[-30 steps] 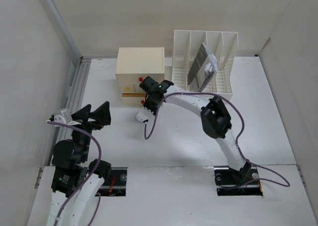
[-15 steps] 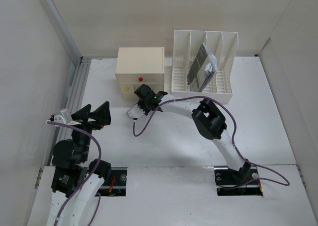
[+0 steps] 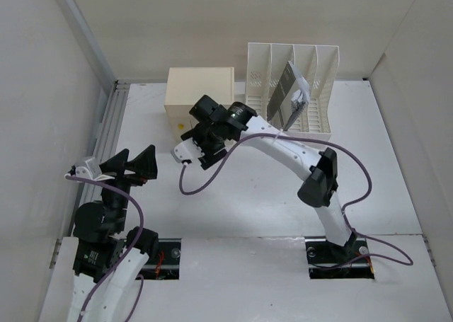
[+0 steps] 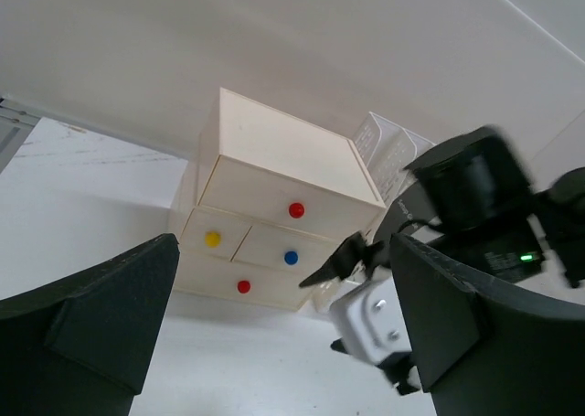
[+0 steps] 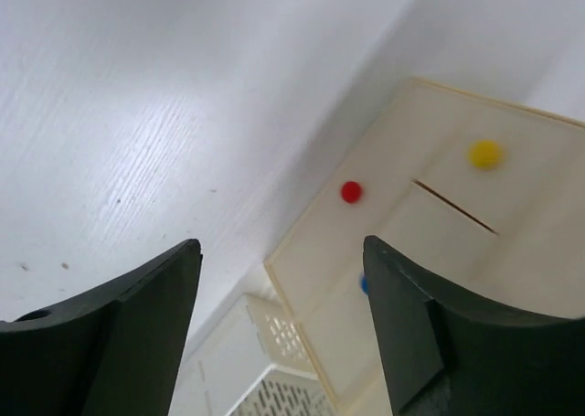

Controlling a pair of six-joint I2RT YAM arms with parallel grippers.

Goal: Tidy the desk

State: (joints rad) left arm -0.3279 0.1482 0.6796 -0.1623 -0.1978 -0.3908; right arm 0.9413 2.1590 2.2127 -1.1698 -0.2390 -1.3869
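The desk [image 3: 396, 166] fills the middle of the overhead view, its grey rail [image 3: 107, 127] running up the left side. At upper right stands the white file rack [image 3: 322, 71], with a grey flat item [image 3: 287, 88] leaning in one slot. Just left of it, at upper centre, sits the cream drawer box [image 3: 199, 88], every drawer looking shut. The right gripper [image 5: 281, 251] hangs close before the box's front, jaws apart and empty; its wrist view shows a red knob [image 5: 350, 192] in the gap. The left gripper [image 3: 137, 159], at lower left, gapes wide and empty, facing the box from well apart. The right arm is nearer, so drawer work likely falls to it.
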